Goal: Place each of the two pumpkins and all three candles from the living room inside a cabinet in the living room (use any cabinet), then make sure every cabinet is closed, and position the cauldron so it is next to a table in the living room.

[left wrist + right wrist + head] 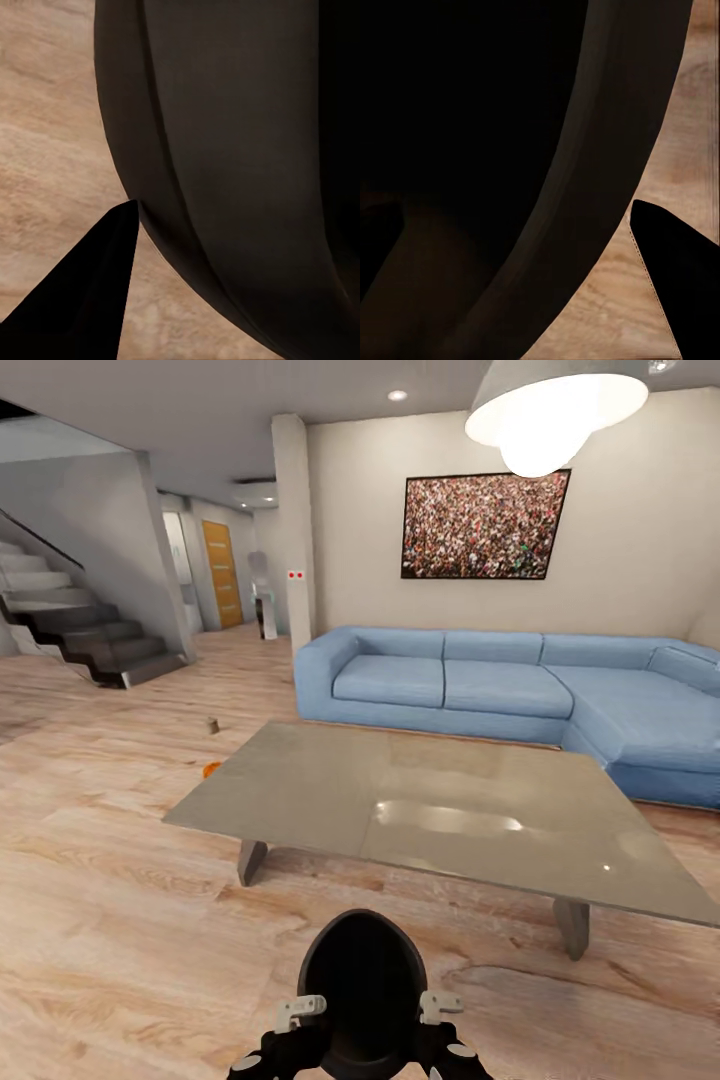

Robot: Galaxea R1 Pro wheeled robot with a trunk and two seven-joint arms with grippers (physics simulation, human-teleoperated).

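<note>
Cauldron carried between both arms toward the low grey bench.

The black pot hung in front of the robot's trunk, above the wood floor and just short of the bench's near edge, with the left gripper and right gripper at opposite sides of its rim. In each wrist view one dark finger lay close against the pot's wall, but whether the fingers were clamped on the rim I could not tell. To finish well, I judged both arms should lower together, keeping the pot level, and set it on the floor close beside the bench without knocking its leg. A small orange pumpkin sat on the floor past the bench's far left corner, with a small dark object farther off.
</note>
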